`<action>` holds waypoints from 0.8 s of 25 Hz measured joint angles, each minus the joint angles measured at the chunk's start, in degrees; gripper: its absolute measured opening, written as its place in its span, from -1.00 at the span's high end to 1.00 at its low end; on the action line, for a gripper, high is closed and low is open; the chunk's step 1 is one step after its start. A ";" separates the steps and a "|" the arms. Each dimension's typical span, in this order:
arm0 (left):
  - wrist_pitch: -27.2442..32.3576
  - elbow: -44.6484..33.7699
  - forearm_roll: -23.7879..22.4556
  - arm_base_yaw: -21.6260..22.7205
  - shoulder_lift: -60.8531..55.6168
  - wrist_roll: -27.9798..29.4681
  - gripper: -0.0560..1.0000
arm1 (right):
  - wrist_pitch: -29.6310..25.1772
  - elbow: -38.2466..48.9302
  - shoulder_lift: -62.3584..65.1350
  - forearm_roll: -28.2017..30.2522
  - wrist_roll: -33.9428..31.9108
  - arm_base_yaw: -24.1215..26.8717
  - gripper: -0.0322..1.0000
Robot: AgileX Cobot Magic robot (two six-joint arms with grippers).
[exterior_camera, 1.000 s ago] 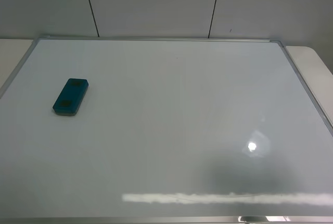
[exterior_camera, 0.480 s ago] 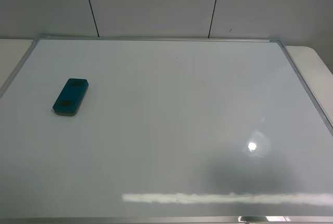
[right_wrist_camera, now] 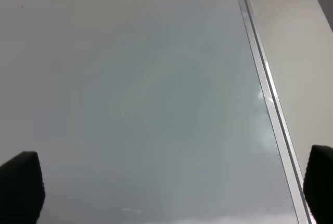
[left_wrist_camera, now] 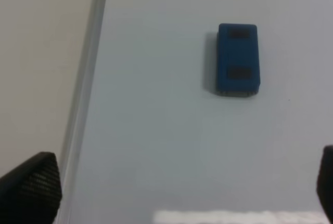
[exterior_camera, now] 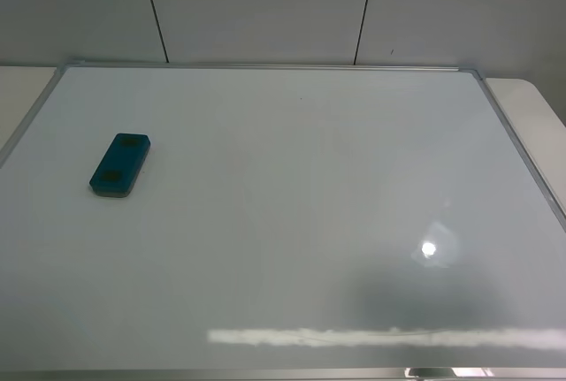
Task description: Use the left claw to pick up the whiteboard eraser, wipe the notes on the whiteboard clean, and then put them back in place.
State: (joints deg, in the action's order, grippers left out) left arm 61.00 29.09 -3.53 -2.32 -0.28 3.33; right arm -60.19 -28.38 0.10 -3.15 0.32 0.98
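The whiteboard [exterior_camera: 309,222] fills most of the exterior high view, glossy white with a silver frame. The teal-blue whiteboard eraser [exterior_camera: 120,164] lies flat on its left part, two dark spots up. It also shows in the left wrist view [left_wrist_camera: 238,60], lying alone on the board. My left gripper [left_wrist_camera: 179,190] is open and empty, well short of the eraser, with only its dark fingertips [left_wrist_camera: 32,187] in view. My right gripper [right_wrist_camera: 170,185] is open and empty over the board's right side. No notes show on the board. Neither arm shows in the exterior high view.
The board's silver frame [left_wrist_camera: 86,78] runs beside the left gripper, with pale tabletop [left_wrist_camera: 36,52] beyond it. The right frame edge [right_wrist_camera: 263,78] and tabletop [right_wrist_camera: 296,42] show in the right wrist view. A panelled wall [exterior_camera: 265,10] stands behind the board.
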 joint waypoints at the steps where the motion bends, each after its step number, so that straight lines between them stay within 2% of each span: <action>1: 0.00 0.00 0.00 0.00 0.00 0.00 -0.99 | 0.00 0.00 0.00 0.00 0.00 0.00 -0.99; 20: -0.06 0.00 0.00 0.00 0.00 -0.06 -0.99 | 0.00 0.00 0.00 0.00 0.00 0.00 -0.99</action>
State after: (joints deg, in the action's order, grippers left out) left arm 60.93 29.09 -3.53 -2.32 -0.28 3.27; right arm -60.19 -28.38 0.10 -3.15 0.32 0.98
